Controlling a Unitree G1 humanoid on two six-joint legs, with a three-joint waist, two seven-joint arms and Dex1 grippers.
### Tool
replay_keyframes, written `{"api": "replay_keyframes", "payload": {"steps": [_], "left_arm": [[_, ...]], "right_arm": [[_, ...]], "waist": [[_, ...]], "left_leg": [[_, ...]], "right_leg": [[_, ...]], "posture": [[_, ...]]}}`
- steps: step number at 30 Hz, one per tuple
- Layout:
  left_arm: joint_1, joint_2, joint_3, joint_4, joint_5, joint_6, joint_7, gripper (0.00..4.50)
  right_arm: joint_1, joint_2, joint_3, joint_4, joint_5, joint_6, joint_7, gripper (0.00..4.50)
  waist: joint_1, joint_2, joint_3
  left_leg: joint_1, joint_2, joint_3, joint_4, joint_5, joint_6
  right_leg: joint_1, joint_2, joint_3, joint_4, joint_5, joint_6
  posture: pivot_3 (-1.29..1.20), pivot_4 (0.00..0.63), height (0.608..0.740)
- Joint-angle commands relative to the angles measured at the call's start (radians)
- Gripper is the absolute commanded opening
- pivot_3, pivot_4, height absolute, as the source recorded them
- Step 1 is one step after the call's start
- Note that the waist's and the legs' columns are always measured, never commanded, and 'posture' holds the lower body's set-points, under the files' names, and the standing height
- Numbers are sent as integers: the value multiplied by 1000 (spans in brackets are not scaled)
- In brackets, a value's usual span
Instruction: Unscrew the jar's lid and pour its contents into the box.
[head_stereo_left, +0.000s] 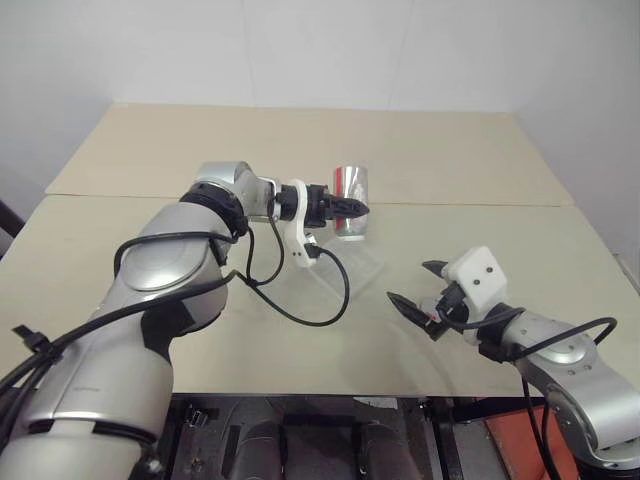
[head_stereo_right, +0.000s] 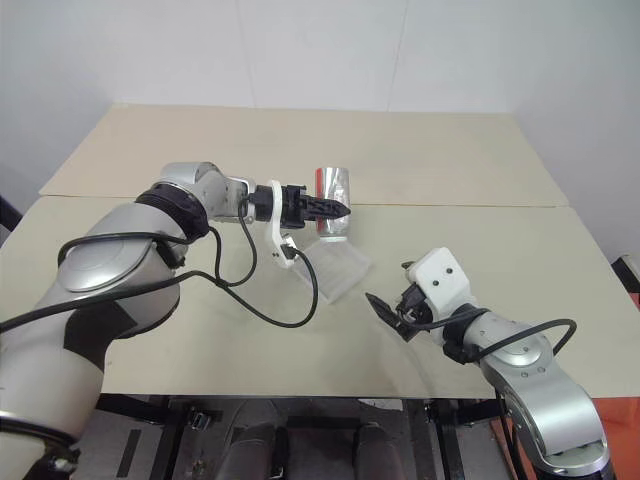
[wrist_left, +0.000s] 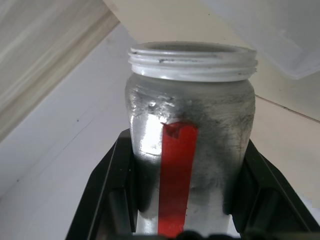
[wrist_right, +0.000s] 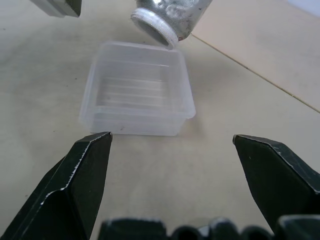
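Jar (head_stereo_left: 351, 200): lid off, threaded white rim bare, held in the air above the table (head_stereo_left: 450, 150). In the head views it is tipped over, mouth pointing down toward the box (head_stereo_right: 340, 268). In the right wrist view the open mouth hangs over the box's far edge rather than over its middle. Red mark on the side faces the left wrist camera.

Box: clear, shallow, sits flat on the table below the jar. I see no pellet in it; the contents are too small to tell, and the jar's inside is not readable either.

Left gripper (head_stereo_left: 352, 208): both fingers clamped against the jar's sides, low on the body, firm hold.

Right gripper (head_stereo_left: 415, 288): jaws spread wide, nothing between them, hovering near the table and aimed at the box from well apart. I cannot make out the lid anywhere.

Judgement: pouring step, nearly done.

Risks:
- Mouth sits near the box's rim, so the pellet may fall on the table just outside the wall.
- The pellet could bounce off hard plastic and out of the shallow tray.
- Too little tilt may leave it stuck inside the jar.
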Motion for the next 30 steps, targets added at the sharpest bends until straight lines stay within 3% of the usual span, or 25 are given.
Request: {"api": "replay_keyframes", "payload": {"steps": [1,4,5,7,10,12,18,20,22,25,30], "left_arm": [[28,35,191,37,-247,-161,-238,1922],[177,-4,643,106,-768,-190,-873,1922],[230,-39,811,85,-975,-100,-1109,1922],[295,-82,1013,17,-1229,78,-1398,1922],[380,-106,1169,-115,-1449,315,-1625,1922],[436,-105,1200,-212,-1507,409,-1687,1922],[535,-62,1190,-399,-1502,499,-1665,1922],[529,-49,1176,-417,-1465,453,-1618,1922],[501,-19,1126,-418,-1355,300,-1517,1922],[418,48,1017,-391,-1129,60,-1329,1922],[177,174,648,-343,-502,-115,-739,1922]], "right_arm": [[23,-7,-41,-57,63,-38,57,4484],[44,10,-67,-65,104,-27,61,4484],[53,10,-68,-67,105,-27,59,4484],[64,7,-62,-70,99,-31,52,4484],[67,14,-57,-67,94,-30,36,4484],[64,17,-54,-64,93,-31,29,4484],[52,21,-35,-47,83,-36,21,4484],[51,20,-35,-45,82,-34,18,4484],[55,19,-39,-48,85,-33,17,4484],[59,15,-42,-57,90,-28,15,4484],[50,0,-39,-63,91,-24,20,4484]], "waist": [[0,0,0],[-2,1,-1],[-3,1,-1],[-3,1,-1],[-7,1,-1],[-12,1,-1],[-18,1,-1],[-18,1,-1],[-16,1,-1],[-9,1,-1],[5,1,0]], "left_leg": [[0,0,0,0,0,0],[2,0,1,0,0,0],[2,1,1,1,0,0],[2,1,1,2,0,0],[-1,3,0,10,-1,1],[-1,3,-1,10,-1,1],[2,2,-2,10,-1,1],[2,2,-3,10,0,1],[2,2,-3,10,0,1],[2,1,-3,10,0,1],[2,0,-3,9,-1,1]], "right_leg": [[0,0,0,0,0,0],[1,0,0,1,0,-1],[1,0,0,2,0,-1],[2,0,0,3,0,-1],[2,1,-2,5,0,-1],[2,1,-2,6,0,-1],[4,1,-1,10,0,-1],[4,1,-1,10,0,-1],[4,1,-1,10,0,-1],[4,1,-1,9,0,-1],[6,1,-2,4,1,0]], "posture": [[0,150,740],[0,150,740],[0,150,740],[0,150,740],[0,150,740],[0,150,740],[0,150,740],[0,150,740],[0,150,740],[0,150,740],[0,150,740]]}}
